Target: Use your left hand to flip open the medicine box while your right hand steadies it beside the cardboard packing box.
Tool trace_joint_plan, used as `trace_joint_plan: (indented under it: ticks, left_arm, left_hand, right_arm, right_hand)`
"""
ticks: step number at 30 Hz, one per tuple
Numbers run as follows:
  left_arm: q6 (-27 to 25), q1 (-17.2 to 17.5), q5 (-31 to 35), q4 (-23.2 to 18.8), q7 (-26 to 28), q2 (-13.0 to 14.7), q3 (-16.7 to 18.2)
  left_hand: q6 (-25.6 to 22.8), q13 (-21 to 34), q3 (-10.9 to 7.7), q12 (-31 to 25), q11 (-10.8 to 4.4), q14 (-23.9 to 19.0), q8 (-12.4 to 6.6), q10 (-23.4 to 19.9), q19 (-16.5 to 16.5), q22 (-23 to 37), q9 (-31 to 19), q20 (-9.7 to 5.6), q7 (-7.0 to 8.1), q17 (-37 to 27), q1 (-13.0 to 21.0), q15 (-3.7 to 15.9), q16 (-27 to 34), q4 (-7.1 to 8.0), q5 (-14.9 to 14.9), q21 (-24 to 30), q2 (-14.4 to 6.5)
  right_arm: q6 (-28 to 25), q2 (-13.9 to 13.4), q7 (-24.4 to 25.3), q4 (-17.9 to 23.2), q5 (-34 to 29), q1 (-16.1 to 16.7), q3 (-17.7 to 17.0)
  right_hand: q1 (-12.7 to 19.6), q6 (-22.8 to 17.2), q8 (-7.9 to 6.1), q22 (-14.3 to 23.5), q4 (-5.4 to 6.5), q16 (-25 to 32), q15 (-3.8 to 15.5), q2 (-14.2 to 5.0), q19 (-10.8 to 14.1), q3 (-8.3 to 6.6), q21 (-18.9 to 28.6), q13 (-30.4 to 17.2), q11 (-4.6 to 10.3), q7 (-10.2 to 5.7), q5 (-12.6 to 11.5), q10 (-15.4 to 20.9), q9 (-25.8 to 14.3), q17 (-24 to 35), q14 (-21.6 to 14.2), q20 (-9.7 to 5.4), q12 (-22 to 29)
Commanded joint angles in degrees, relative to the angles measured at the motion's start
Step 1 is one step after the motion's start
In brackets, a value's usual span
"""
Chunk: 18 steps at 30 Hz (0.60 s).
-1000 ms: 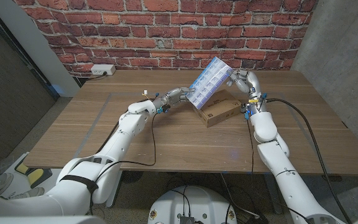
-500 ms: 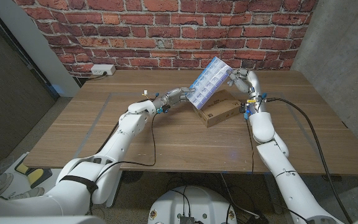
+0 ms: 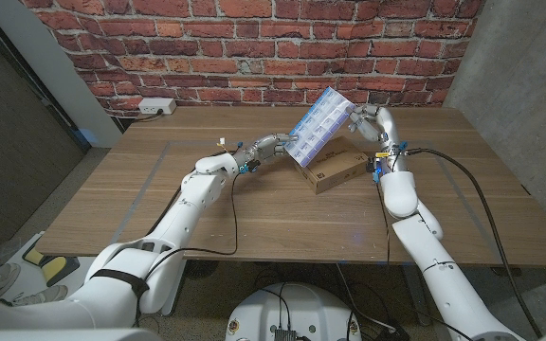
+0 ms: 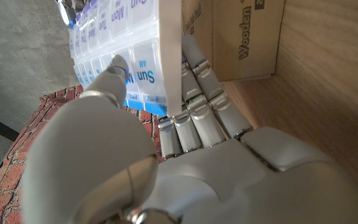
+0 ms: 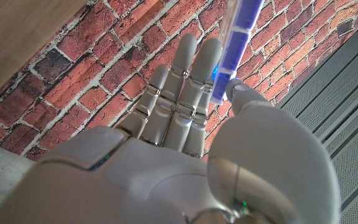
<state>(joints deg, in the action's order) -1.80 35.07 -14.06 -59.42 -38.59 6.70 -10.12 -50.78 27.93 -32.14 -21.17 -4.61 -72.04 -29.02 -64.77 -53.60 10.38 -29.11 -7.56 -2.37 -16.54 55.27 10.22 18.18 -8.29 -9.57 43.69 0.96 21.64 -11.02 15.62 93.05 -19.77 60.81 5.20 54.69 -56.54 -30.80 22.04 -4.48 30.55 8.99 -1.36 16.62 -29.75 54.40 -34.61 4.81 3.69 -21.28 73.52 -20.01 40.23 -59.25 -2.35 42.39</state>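
The medicine box (image 3: 318, 123), a clear weekly pill organiser with blue edging, hangs tilted above the table, its high end toward the brick wall. My left hand (image 3: 271, 144) pinches its low end. In the left wrist view the thumb (image 4: 114, 68) presses on the "Mon" lid of the medicine box (image 4: 129, 43), with the fingers (image 4: 197, 93) behind it. My right hand (image 3: 368, 121) grips the high end; in the right wrist view my right hand (image 5: 185, 143) holds the purple edge of the medicine box (image 5: 238, 25). The brown cardboard packing box (image 3: 335, 169) lies on the table just below it and also appears in the left wrist view (image 4: 241, 31).
A white power strip (image 3: 154, 106) sits at the back left of the wooden table (image 3: 159, 208). The brick wall (image 3: 254, 47) stands close behind the table. A black cable (image 3: 463, 180) runs along my right arm.
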Motion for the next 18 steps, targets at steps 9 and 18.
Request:
trace_joint_plan:
  ticks: [9,18]
  left_arm:
    - [-0.78,1.36,-1.34,-2.50,-0.13,0.73,-0.56]
    - [-1.08,1.77,-1.73,-3.23,-0.13,1.10,-0.86]
  left_hand:
    - [-2.47,0.26,-2.78,0.18,-3.49,-2.62,0.17,-3.84,0.33,0.19,-0.29,-2.03,-2.12,-2.29,5.20,2.11,0.32,0.95,-0.49,0.69,-4.94]
    - [-2.53,0.37,-2.89,0.25,-3.46,-2.60,0.32,-3.95,0.41,0.17,-0.35,-2.03,-2.11,-2.34,5.18,2.11,0.29,0.94,-0.49,0.91,-4.89]
  right_arm:
    - [1.69,-1.40,-6.30,-0.87,7.77,0.09,0.06]
    - [5.59,-1.33,-15.15,-5.07,17.31,-1.26,-0.54]
  right_hand:
    - [-5.64,-5.41,2.80,-1.23,-1.36,-0.33,2.78,0.17,-2.54,-4.02,2.22,0.36,0.19,-5.16,-2.73,-4.98,1.50,1.78,2.40,-0.39,-3.25]
    - [-27.88,10.16,8.80,-5.03,7.42,-4.32,-3.99,3.21,-7.01,3.85,2.97,1.56,-4.78,-3.23,1.46,-19.38,0.66,-1.83,9.70,5.13,-11.65]
